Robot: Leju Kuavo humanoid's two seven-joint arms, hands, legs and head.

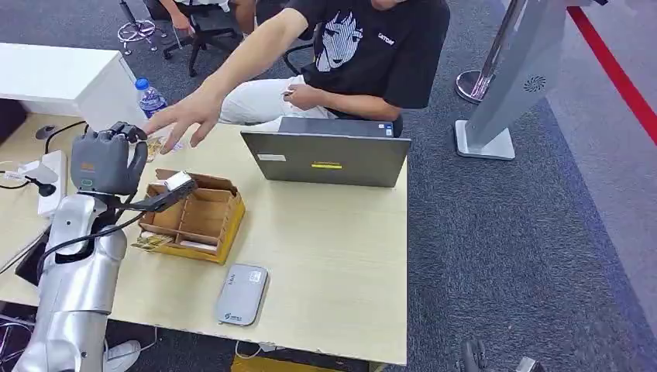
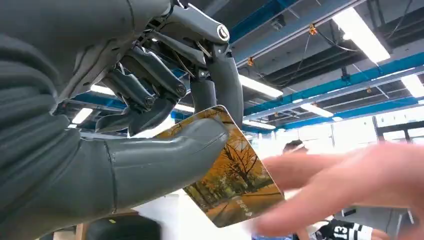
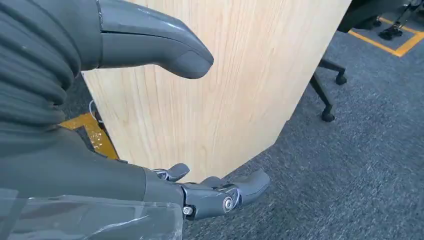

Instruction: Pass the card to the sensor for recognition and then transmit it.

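A: Left hand [image 2: 150,100], status?
B: Raised above the far-left part of the table [image 1: 333,248], beyond the wooden divider box [image 1: 197,221]. It pinches the card [image 2: 230,175] between thumb and fingers. The card face shows autumn trees in orange and yellow; there is small white print near one edge, too blurred to read.

A: Anyone near it?
B: A seated person in a black T-shirt stretches a hand [image 1: 182,116] toward the card, close to it, fingers spread. I cannot tell whether they touch it. White lettering on the shirt's chest, not legible.

A: Right hand [image 3: 165,125]?
B: Holding nothing, fingers apart, beside a light wood panel with grey carpet past it.

A: Landmark the rest off the box.
B: The grey card sensor [image 1: 242,294] lies flat just nearer than the box, small logo at its near end, unreadable. An open laptop [image 1: 325,159] stands beyond the box to the right, with a yellow sticker on its lid. A water bottle [image 1: 149,97] with blue cap stands beyond the box, behind the left hand. A white power strip [image 1: 51,182] lies to the box's left.
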